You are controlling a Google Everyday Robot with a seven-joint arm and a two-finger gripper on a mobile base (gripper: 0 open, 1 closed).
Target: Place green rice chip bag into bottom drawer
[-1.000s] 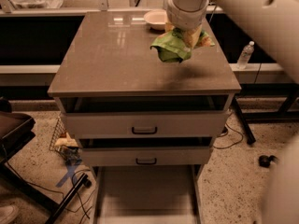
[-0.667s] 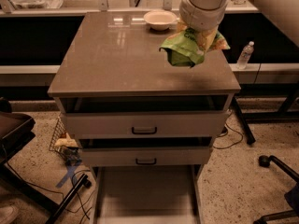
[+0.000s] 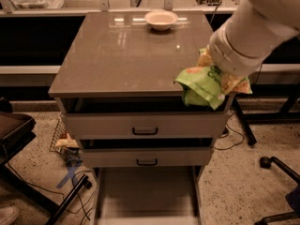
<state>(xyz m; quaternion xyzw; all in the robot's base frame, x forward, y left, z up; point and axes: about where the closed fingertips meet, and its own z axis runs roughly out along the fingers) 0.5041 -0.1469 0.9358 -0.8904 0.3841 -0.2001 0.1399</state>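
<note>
The green rice chip bag hangs crumpled in the air over the front right corner of the cabinet top. It has white lettering and yellow-orange patches. My gripper sits at the end of the big white arm and is plainly visible above the bag; it holds the bag by its top. The bottom drawer is pulled out at floor level, pale grey with a flat bare floor, below and left of the bag.
A round white bowl stands at the back of the cabinet top. Two grey drawer fronts with black handles are slightly ajar above the open drawer. A chair base is at the right, cables and clutter at the left.
The arm has carried the bag forward and to the right, from near the bowl to the front right corner of the cabinet top. The bag hangs about as high as before.
</note>
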